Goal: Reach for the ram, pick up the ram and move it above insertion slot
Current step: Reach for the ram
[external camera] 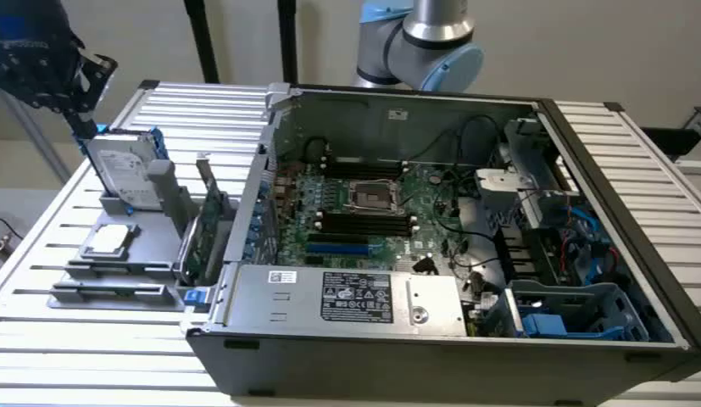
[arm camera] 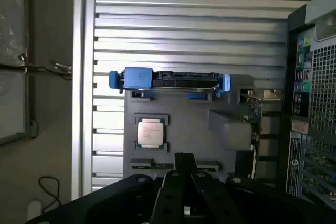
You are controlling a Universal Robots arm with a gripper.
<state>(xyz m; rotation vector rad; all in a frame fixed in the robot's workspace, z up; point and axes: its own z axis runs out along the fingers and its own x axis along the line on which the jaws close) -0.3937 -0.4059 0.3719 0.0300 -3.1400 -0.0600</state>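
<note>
Gripper [external camera: 85,125] check: the fingers are pinched fully together with nothing between them, so it's holding zilch. It hangs in the air outside the open PC case [external camera: 441,356], above the far end of the gray fixture [external camera: 141,271]. The silver hard drive [external camera: 122,174] stands on edge just below its tips.

The ram [external camera: 110,291] stands on its long edge in the fixture's slot at the end farthest from the gripper, past the processor chip [external camera: 109,242]. It's well apart from the fingers and not touched. It looks pretty dark in the exterior view, so I'm only fairly sure that's the stick, but on the wrist cam the ram [arm camera: 149,164] reads as a thin green strip.

A green expansion card [external camera: 208,225] stands upright between the fixture and the case. The insertion slot [external camera: 367,225] is one of the black sockets on the motherboard inside the case. That's off to the exterior view's right of the gripper, well apart from it.
</note>
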